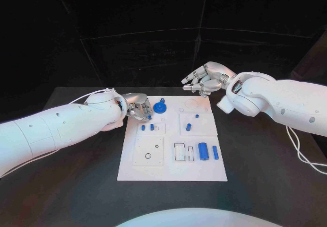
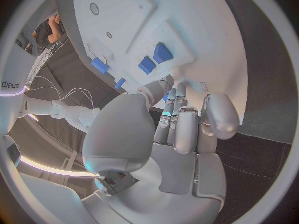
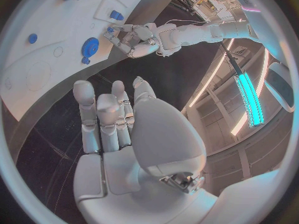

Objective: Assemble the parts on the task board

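From my station I saw the black desk (image 1: 81,189) carrying the white task board (image 1: 174,172) at its middle. The left arm (image 1: 47,132) reached in to the board's far left corner, and the right arm (image 1: 286,101) hung over the desk's far edge, beyond the board's far right corner. The right robot hand (image 1: 204,78) was above the desk, clear of the board, its fingers loosely curled and apart, holding nothing. The left robot hand (image 1: 136,106) rested at the board's edge with its fingers bent down together; I could not tell whether it pinched anything. Beside it stood a round blue gear-like part (image 1: 160,108). A blue cylinder (image 1: 203,150) lay near the board's right side, with a slimmer blue peg (image 1: 215,152) just beside it.
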Controlling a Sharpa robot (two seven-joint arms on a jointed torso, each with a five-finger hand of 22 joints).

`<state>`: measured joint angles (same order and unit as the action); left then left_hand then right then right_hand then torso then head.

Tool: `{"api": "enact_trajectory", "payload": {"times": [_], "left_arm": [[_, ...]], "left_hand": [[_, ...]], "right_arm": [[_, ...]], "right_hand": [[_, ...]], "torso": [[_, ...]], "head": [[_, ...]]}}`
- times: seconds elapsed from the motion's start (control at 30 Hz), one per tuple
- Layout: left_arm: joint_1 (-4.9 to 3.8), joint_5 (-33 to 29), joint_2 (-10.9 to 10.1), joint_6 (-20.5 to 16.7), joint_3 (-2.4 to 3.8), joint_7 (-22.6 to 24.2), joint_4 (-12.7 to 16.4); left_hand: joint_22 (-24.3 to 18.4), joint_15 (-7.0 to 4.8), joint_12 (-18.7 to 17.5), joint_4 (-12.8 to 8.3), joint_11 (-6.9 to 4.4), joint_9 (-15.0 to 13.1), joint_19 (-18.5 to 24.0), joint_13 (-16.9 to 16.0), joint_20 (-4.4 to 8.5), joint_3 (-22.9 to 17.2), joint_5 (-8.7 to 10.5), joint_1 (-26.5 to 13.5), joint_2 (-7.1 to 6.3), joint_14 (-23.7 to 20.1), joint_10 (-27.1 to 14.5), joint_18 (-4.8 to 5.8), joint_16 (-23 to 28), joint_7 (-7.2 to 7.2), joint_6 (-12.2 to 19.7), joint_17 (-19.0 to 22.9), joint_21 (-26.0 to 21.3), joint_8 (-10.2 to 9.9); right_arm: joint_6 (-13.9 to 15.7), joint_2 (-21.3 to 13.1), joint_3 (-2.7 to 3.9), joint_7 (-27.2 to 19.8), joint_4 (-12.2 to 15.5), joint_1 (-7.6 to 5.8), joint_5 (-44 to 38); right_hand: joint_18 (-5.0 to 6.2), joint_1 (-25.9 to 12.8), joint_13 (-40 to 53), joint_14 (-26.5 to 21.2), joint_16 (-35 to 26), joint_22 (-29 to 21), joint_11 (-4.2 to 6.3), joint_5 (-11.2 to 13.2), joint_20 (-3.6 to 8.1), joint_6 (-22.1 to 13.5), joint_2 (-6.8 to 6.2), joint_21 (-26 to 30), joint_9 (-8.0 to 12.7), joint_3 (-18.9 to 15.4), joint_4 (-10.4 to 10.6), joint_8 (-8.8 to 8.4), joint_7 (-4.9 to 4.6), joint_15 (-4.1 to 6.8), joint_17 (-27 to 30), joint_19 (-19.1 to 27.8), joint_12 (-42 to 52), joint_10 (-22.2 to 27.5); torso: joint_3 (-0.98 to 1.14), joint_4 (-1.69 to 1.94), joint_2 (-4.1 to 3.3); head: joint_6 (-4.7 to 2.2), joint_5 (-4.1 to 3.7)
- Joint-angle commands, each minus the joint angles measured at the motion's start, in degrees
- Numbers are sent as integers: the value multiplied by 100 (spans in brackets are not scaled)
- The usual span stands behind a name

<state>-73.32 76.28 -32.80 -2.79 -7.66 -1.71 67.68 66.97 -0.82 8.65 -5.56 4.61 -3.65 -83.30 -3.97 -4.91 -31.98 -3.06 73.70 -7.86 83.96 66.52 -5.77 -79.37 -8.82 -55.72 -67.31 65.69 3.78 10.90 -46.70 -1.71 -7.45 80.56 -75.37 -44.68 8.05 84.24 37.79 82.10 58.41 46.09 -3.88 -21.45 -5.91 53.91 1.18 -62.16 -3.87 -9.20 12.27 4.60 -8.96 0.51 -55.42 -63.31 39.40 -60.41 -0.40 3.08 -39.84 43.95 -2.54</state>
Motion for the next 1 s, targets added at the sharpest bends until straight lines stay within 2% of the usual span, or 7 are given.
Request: {"api": "enact_trajectory", "payload": {"times": [0.03,0.2,0.3,0.43,0.67,0.9,1.0], "left_arm": [[-6,-16,-51,-53,3,-14,18],[-5,-102,-214,-299,5,15,68],[-5,-358,-344,-634,7,177,127],[-6,-1905,-599,-1096,8,901,283],[-5,-5235,-983,-738,4,2330,701],[7,-6734,-1250,-588,-1,2853,1131],[14,-7011,-1340,-585,-3,2938,1267]], "left_hand": [[9,55,-40,-13,22,8,12,-4,-36,-37,10,-21,-51,164,-15,34,-24,-22,90,16,1,-32],[-106,95,-214,-9,76,16,59,21,-62,-27,18,-43,-111,151,-225,7,-7,-82,564,73,-140,-44],[-462,127,-341,-7,114,31,192,32,-94,77,11,-54,-192,109,-490,-72,62,-71,1048,200,-543,-58],[-1193,149,-315,34,149,-56,496,10,-126,165,10,-17,-102,-127,-561,-232,485,-105,414,948,-1392,117],[-1967,98,194,36,49,-157,937,-153,-103,95,2,90,173,-495,100,-401,900,-77,-338,1632,-2340,499],[-2389,95,315,56,33,-127,1220,-192,-93,226,7,45,210,-779,84,-472,1195,-62,-381,2109,-2881,522],[-2399,94,334,52,31,-122,1233,-198,-93,241,6,50,218,-806,81,-472,1220,-59,-388,2152,-2898,526]], "right_arm": [[-26,-12,3,64,-19,-10,-178],[-83,-41,3,318,-89,-9,-1024],[-109,-60,2,557,-96,-1,-1868],[-167,-94,2,946,8,81,-3304],[-225,-127,0,1366,253,267,-4787],[-298,-110,-5,1558,302,413,-5353],[-382,-114,-7,1596,325,466,-5451]], "right_hand": [[126,108,-324,-161,-368,-360,-29,51,-9,-11,4,277,-8,33,34,50,-17,-26,324,232,-384,162],[158,368,-1121,-190,-803,-544,-81,259,-38,146,-42,452,-19,87,-20,139,-48,-55,700,264,-1260,254],[83,621,-1562,36,-478,-137,-57,469,-13,294,-40,159,-24,192,-111,209,-20,-29,374,-81,-1700,80],[-39,825,-2009,251,47,527,-16,650,37,517,-71,-331,-12,341,-159,240,69,11,-135,-518,-2154,-147],[-100,870,-2361,320,370,883,-6,904,50,597,-138,-595,7,468,-122,164,110,13,-442,-688,-2479,-249],[-102,813,-2585,294,365,888,-88,986,11,501,-258,-606,15,499,-68,48,33,-39,-429,-654,-2695,-155],[-97,790,-2679,286,381,869,-133,1008,-21,459,-309,-593,14,512,-58,6,-12,-73,-441,-626,-2780,-85]], "torso": [[-1,-1,3],[-7,5,11],[0,9,10],[1,1,7],[-4,6,1],[-24,24,5],[-13,17,6]], "head": [[-11,3],[-34,-9],[-61,-15],[-124,-62],[-223,-215],[-253,-235],[-256,-223]]}}
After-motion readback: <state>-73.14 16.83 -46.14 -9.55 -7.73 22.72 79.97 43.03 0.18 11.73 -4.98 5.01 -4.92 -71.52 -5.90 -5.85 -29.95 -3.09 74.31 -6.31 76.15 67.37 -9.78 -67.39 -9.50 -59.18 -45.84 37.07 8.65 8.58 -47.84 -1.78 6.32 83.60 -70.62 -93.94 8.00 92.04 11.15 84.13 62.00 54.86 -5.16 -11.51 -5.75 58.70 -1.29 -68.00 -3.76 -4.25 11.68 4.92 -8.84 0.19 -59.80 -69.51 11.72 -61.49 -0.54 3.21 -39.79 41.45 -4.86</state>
